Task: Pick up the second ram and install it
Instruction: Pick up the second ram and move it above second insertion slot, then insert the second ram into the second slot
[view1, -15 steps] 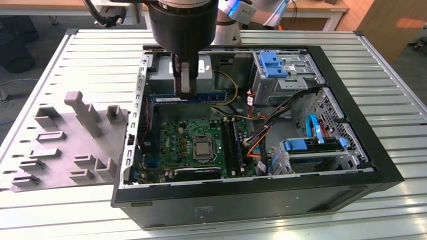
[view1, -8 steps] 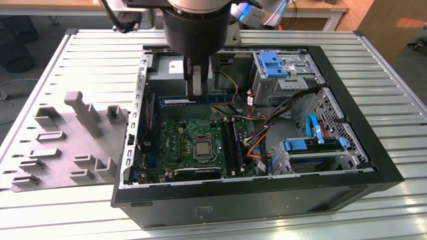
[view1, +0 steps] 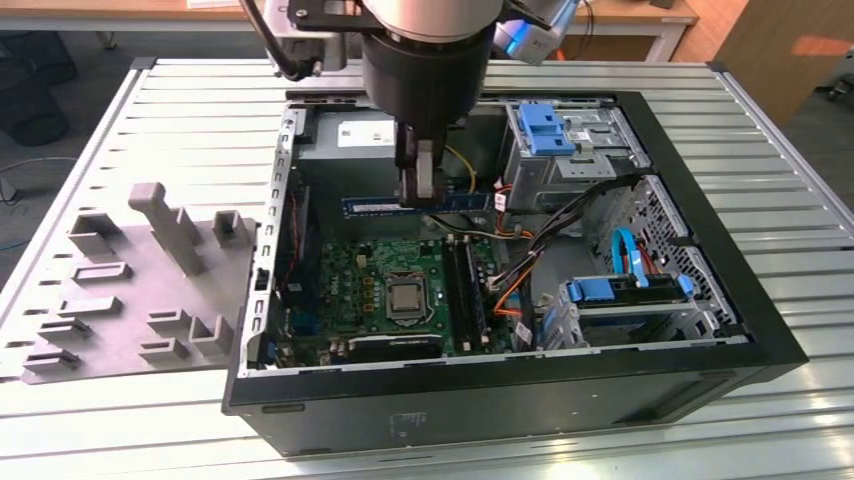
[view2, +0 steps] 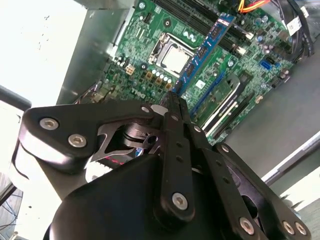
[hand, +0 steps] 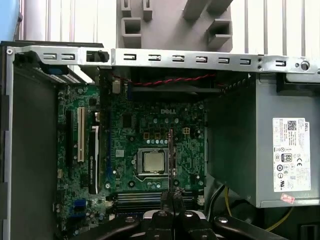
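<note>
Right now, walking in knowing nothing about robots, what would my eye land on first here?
The big black open computer case on the slatted metal table, with its square green motherboard laid bare. Above that board, the arm's dark gripper is shut on a long, thin blue memory stick. On the exterior view's left, a grey plastic holder block lies beside the case.

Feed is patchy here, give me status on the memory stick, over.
Gripper shut on memory stick. Stick held above motherboard, not in a slot. Cables lie beside the slots.
</note>
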